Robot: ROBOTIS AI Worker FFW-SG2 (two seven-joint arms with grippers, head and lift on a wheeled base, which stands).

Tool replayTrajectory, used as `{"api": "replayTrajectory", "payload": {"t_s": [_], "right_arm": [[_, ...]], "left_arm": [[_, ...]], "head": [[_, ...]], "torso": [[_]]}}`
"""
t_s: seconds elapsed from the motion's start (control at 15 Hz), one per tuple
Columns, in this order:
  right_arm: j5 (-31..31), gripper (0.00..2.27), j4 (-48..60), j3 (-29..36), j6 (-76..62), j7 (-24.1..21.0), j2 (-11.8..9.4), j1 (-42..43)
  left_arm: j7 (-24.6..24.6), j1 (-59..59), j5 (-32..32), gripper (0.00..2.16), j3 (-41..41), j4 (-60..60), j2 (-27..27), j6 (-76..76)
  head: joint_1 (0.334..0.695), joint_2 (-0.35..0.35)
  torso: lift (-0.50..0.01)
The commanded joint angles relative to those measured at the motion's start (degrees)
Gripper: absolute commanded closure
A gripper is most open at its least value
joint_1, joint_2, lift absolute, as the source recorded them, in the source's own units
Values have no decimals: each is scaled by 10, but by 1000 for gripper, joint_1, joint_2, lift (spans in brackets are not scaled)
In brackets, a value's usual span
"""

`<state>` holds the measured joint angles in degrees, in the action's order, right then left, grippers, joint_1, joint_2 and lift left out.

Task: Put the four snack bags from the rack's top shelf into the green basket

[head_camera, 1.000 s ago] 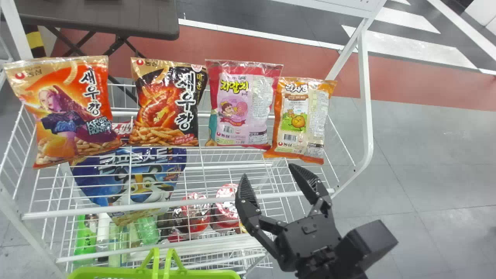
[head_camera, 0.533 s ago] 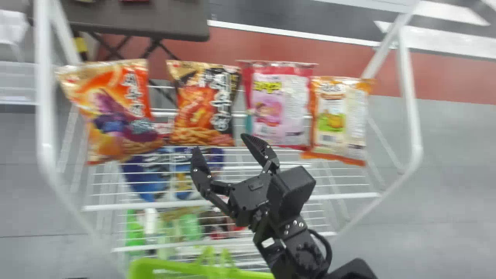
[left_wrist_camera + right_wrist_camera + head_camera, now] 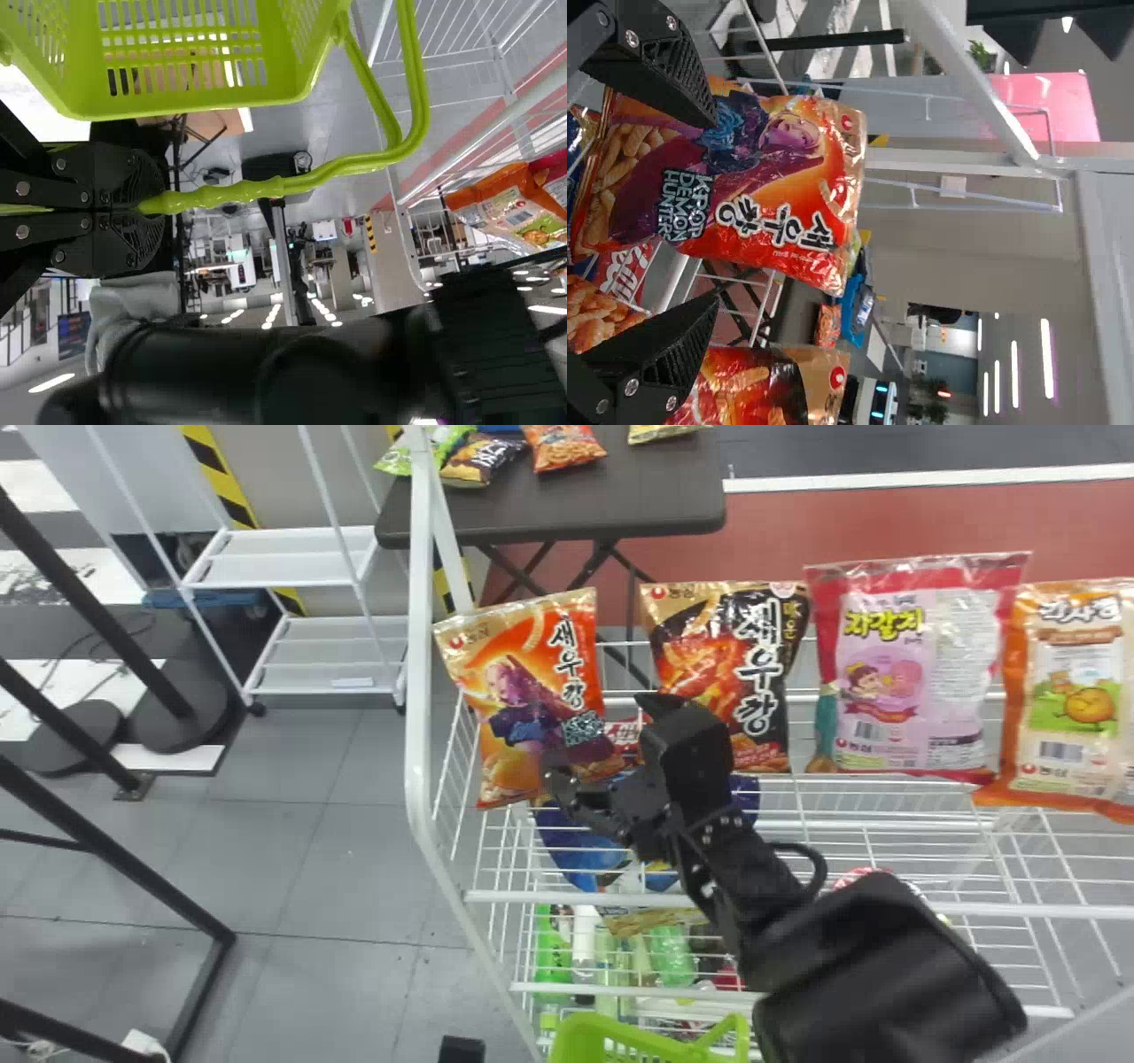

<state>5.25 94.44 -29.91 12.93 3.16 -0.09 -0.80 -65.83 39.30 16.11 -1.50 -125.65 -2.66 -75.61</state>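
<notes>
The head view shows the white wire rack [image 3: 418,771] with four snack bags in a row on its top shelf: an orange-and-gold snack bag [image 3: 532,708] at far left, a black-and-gold snack bag [image 3: 704,642] next, then a pink snack bag [image 3: 912,682] and an orange-edged cream snack bag [image 3: 1067,691] to the right. They stand face-on, probably so that each offers its sides to a grasp. The right gripper [image 3: 600,737] is by the leftmost one, and the green basket [image 3: 586,1027] is at the rack's near side, where a lifted bag would need only a short carry. In the left wrist view the left gripper [image 3: 159,210] is clenched on the basket's handle [image 3: 226,194], presumably to keep the basket steady for loading. In the right wrist view the right gripper is released, its fingers spread wide about the orange-and-gold bag's middle, likely to pinch it across its width; whether either touches it, I cannot tell. The black-and-gold neighbour sits close, so a finger could nudge it.
</notes>
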Motion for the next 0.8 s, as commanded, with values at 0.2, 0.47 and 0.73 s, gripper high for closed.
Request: {"api": "replayTrajectory", "payload": {"t_s": [0.2, 0.47, 0.73], "right_arm": [[-36, 157, -97, -12, 2, 23, 1, 99], [-35, 593, -149, -13, 36, 85, 1, 142], [-27, 2044, -124, -12, 116, 150, 1, 142]], "left_arm": [[-3, -1, 16, 2145, -1, 13, -9, 27], [-6, -4, 20, 2145, -1, 20, -9, 39], [-8, -5, 26, 2145, -3, 23, -12, 45]], "head": [[695, 171], [695, 178], [695, 190]], "torso": [[0], [0], [0]]}}
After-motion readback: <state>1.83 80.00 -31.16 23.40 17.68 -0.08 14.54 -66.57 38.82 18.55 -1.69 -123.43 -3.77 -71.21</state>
